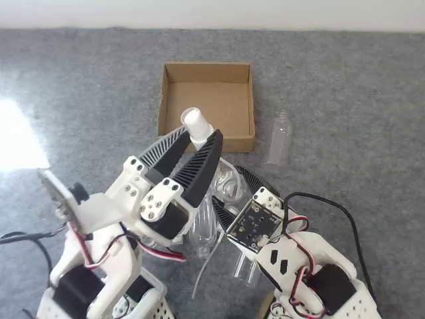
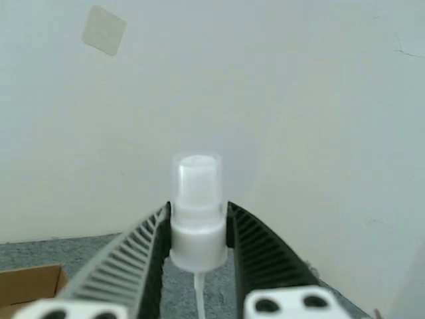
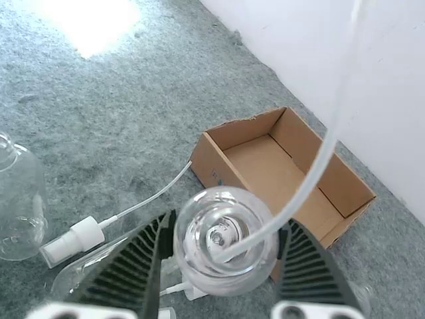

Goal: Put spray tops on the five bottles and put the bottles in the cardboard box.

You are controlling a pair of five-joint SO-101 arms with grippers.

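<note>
The left gripper (image 1: 200, 133) was clamped on the collar of a spray top (image 1: 195, 119), held above the table. The right gripper (image 3: 229, 227) gripped a clear bottle (image 3: 199, 262) (neck upward), and the top's tube (image 3: 319, 159) reached into its mouth. The cardboard box (image 1: 206, 70) lay just beyond.

Left arm (image 1: 99, 212) & right arm (image 1: 345, 302): white shells, blk ribbed claw fingers (image 2: 259, 246), red/blk cables (image 1: 85, 247).

One cardboard box (image 1: 206, 72); at least three spray tops (image 2: 196, 212) seen; bottles (image 1: 279, 136) at least three, exact count unclear.
</note>
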